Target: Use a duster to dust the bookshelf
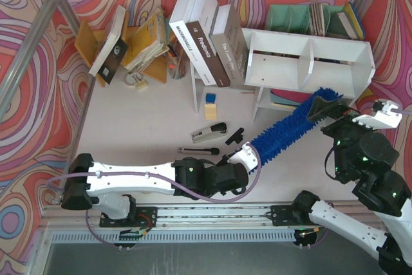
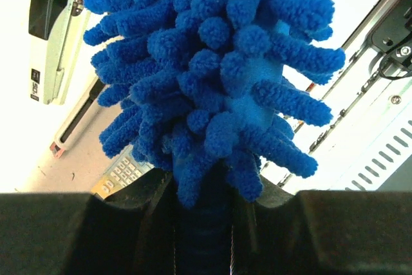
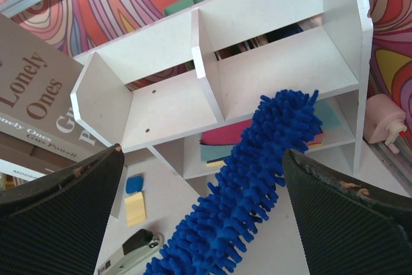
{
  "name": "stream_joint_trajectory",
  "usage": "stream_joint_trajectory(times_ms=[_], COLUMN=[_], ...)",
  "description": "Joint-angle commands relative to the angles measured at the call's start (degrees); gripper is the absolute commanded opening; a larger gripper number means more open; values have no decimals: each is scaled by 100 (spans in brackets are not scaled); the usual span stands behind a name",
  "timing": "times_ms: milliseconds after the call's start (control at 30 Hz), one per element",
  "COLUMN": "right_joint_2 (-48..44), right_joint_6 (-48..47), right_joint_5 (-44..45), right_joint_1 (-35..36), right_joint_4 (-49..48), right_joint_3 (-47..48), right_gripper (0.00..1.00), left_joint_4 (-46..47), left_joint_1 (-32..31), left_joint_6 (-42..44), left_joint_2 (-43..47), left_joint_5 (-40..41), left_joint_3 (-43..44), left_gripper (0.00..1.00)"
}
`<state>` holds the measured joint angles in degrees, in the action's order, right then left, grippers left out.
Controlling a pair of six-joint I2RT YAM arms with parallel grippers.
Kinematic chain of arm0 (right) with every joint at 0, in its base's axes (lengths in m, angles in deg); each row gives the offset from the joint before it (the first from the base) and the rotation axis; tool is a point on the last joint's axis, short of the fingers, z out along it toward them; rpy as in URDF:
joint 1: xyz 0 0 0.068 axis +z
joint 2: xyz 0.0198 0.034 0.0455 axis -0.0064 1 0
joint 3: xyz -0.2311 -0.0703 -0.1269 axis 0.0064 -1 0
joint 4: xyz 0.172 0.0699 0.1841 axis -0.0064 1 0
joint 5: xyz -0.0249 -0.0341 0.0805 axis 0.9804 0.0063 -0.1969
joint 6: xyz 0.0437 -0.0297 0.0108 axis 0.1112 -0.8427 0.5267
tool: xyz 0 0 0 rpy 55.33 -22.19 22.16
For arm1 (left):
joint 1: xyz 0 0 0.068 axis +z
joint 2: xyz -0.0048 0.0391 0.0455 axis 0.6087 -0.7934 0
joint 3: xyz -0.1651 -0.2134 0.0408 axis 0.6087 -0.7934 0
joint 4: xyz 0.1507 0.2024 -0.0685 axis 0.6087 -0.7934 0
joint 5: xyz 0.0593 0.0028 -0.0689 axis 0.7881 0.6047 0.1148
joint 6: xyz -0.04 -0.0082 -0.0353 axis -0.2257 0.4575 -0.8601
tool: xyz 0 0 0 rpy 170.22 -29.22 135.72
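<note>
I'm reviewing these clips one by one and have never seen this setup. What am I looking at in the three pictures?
Two robot arms are bolted to a table's near edge. The overhead view shows both from above and behind; the other two come from cameras on each wrist. The left gripper is shut on the duster at its near end, its tip reaching toward the white bookshelf. The right gripper is open, holding nothing. On the table lie a stapler, leaning books and sticky notes.

Upper cubbies of bookshelf (image 3: 219, 94) open, lower tier crowded (flat papers)
</note>
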<state>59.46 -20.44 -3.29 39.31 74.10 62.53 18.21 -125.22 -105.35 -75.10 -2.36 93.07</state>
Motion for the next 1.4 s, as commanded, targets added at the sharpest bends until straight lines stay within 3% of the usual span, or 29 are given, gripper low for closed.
stream_joint_trajectory(times_ms=[0,333,800,1367], right_joint_2=[113,170,-14,-486], right_joint_6=[-168,-667,-1771,-2188], right_joint_5=[131,212,-24,-236], right_joint_1=[-13,-14,-18,-13], right_joint_4=[-255,-555,-1464,-2014], right_joint_3=[-190,-418,-1250,-1925], right_gripper=[99,99,99,99], left_joint_4=[226,808,979,1280], left_joint_1=[-24,-34,401,532], left_joint_6=[123,204,-57,-892], left_joint_2=[-5,355,62,615], left_joint_5=[-244,-242,-42,1088], left_joint_3=[-100,-376,-577,-1260], left_gripper=[0,0,0,0])
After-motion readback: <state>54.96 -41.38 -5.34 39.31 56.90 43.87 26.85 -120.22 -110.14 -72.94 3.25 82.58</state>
